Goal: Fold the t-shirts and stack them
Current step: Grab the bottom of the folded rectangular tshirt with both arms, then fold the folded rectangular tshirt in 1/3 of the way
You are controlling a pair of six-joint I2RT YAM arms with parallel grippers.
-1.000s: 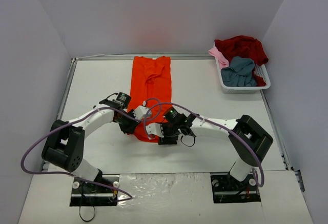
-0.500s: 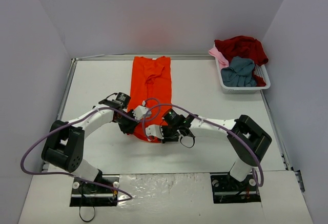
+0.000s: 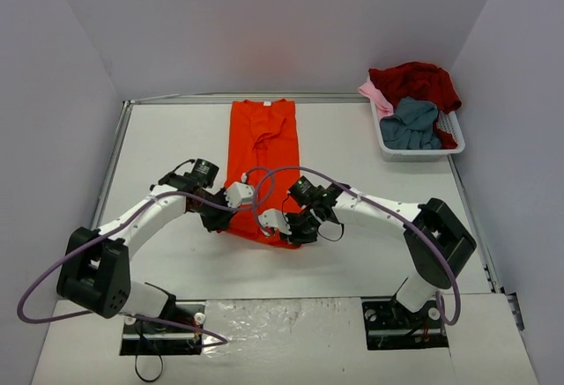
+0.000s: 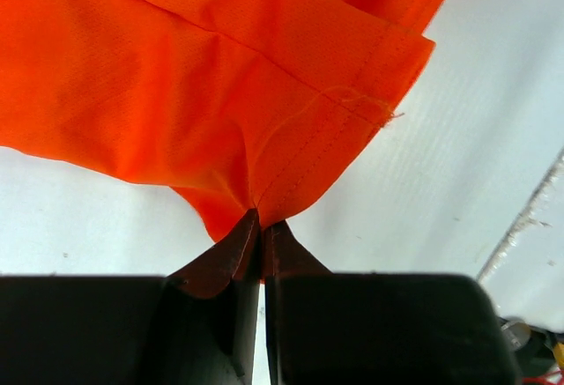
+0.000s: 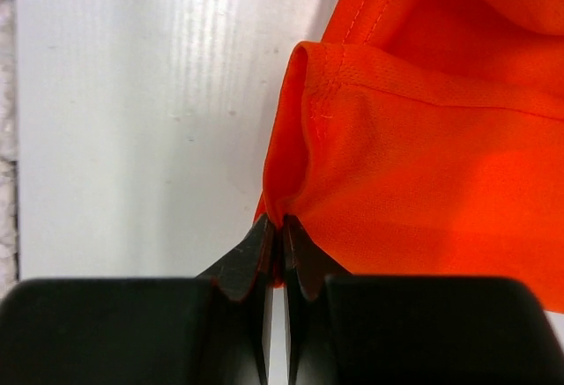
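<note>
We see the left end effector (image 4: 260, 218) and the right end effector (image 5: 280, 222) each clamped tight on a near hem corner of the orange shirt (image 3: 263, 151), which lies lengthwise mid-tabletop (image 3: 379, 200).

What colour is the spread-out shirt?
The shirt is bright orange-red; the left wrist view shows it best.

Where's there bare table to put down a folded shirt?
Bare table lies left of the orange t-shirt, and between it and the basket. Crowded: its near hem, pinched by the left gripper and right gripper.
</note>
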